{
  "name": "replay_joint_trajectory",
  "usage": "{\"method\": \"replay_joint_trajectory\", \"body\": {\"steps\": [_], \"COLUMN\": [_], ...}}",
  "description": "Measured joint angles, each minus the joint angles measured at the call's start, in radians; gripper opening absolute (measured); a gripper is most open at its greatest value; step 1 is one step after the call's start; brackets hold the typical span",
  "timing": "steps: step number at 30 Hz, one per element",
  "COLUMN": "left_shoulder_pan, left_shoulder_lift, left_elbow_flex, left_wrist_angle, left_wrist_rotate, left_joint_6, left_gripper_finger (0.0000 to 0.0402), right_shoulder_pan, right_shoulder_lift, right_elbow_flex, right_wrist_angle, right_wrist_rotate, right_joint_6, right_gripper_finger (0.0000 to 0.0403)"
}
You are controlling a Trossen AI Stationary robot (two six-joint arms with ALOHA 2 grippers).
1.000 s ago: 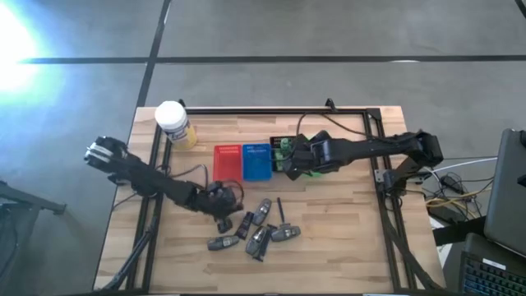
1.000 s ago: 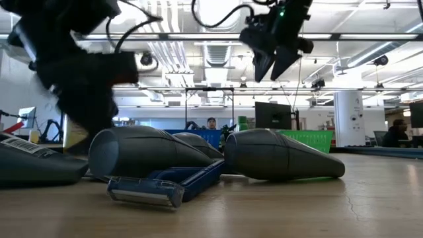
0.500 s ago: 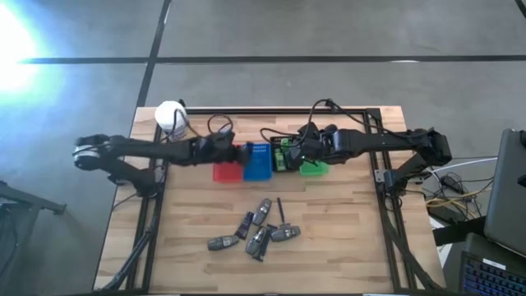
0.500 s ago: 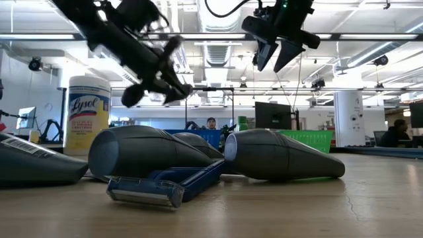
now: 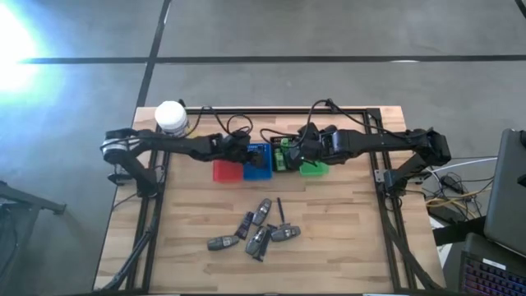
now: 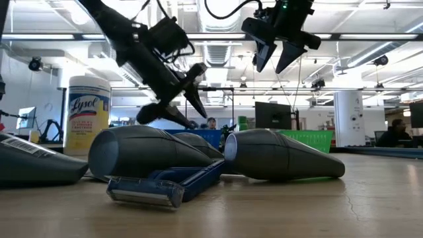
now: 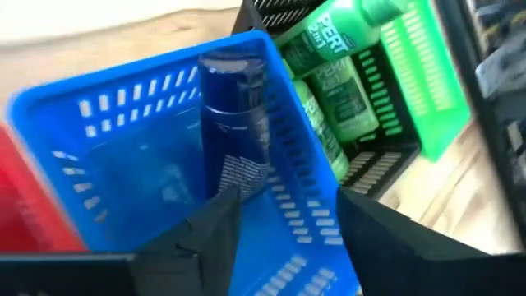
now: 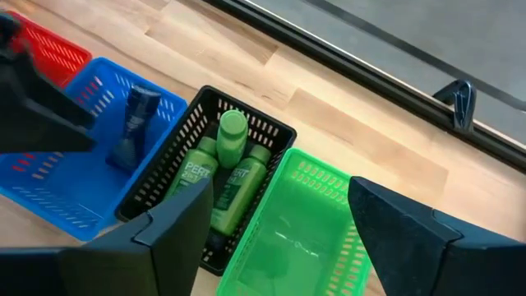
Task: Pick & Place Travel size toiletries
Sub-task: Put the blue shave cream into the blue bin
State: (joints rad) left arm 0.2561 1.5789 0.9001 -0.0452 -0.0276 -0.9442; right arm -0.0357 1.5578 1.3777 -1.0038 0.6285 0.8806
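the left gripper (image 5: 240, 150) hangs over the blue tray (image 5: 256, 161), its fingers parted and holding nothing; in its wrist view a dark blue bottle (image 7: 237, 123) lies inside that blue tray (image 7: 99, 156) just ahead of the open fingers (image 7: 205, 234), so it looks released there. the right gripper (image 5: 302, 153) hovers above the black tray (image 5: 281, 153) and green tray (image 5: 313, 168), spread wide and empty.

as a judgement, the sorting is partly done: some toiletries sit in trays while a cluster of dark grey tubes (image 5: 261, 226) and a thin stick (image 5: 280, 211) still lies on the worktop (image 5: 345, 238) nearer the front, well apart from the trays.

left to right along the tray row: the red tray (image 5: 225, 170) shows nothing that i can make out; the blue tray holds the dark blue bottle; the black tray (image 8: 193, 140) holds several green bottles (image 8: 223, 177) lying side by side; the green tray (image 8: 304, 218) looks empty as far as its visible part shows. a white-capped jar (image 5: 172, 117) stands at the far left corner, outside the sorting.
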Motion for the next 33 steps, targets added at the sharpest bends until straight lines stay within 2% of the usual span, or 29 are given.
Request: {"method": "replay_joint_trajectory", "body": {"steps": [7, 11, 14, 15, 18, 20, 23, 28, 33], "left_shoulder_pan": [-0.014, -0.069, -0.137, -0.163, -0.241, -0.284, -0.335, -0.427, -0.515], "left_shoulder_lift": [-0.177, -0.272, -0.308, -0.311, -0.292, -0.265, -0.220, -0.136, -0.049], "left_elbow_flex": [0.027, 0.002, -0.052, -0.071, -0.115, -0.127, -0.128, -0.095, -0.030], "left_wrist_angle": [-0.325, -0.447, -0.463, -0.466, -0.455, -0.433, -0.363, -0.314, -0.358], "left_wrist_rotate": [0.030, 0.237, 0.326, 0.315, 0.199, 0.129, 0.090, 0.031, -0.089], "left_joint_6": [0.311, 0.598, 0.642, 0.637, 0.562, 0.426, 0.271, 0.120, 0.014], "left_gripper_finger": [0.0228, 0.0229, 0.0229, 0.0229, 0.0230, 0.0230, 0.0237, 0.0268, 0.0289], "right_shoulder_pan": [0.000, 0.000, 0.000, 0.001, 0.001, 0.000, 0.003, 0.027, 0.075], "right_shoulder_lift": [0.001, 0.001, 0.004, 0.005, 0.005, 0.005, 0.005, 0.005, 0.005], "right_elbow_flex": [0.000, 0.000, -0.003, -0.004, -0.007, -0.013, -0.018, -0.040, -0.059], "right_wrist_angle": [-0.045, -0.027, -0.005, -0.003, -0.002, -0.002, -0.008, -0.030, -0.080], "right_wrist_rotate": [-0.011, -0.071, -0.107, -0.113, -0.120, -0.134, -0.170, -0.192, -0.196], "right_joint_6": [-0.024, -0.096, -0.127, -0.127, -0.104, -0.067, -0.012, 0.113, 0.190], "right_gripper_finger": [0.0296, 0.0303, 0.0307, 0.0308, 0.0308, 0.0304, 0.0297, 0.0290, 0.0299]}}
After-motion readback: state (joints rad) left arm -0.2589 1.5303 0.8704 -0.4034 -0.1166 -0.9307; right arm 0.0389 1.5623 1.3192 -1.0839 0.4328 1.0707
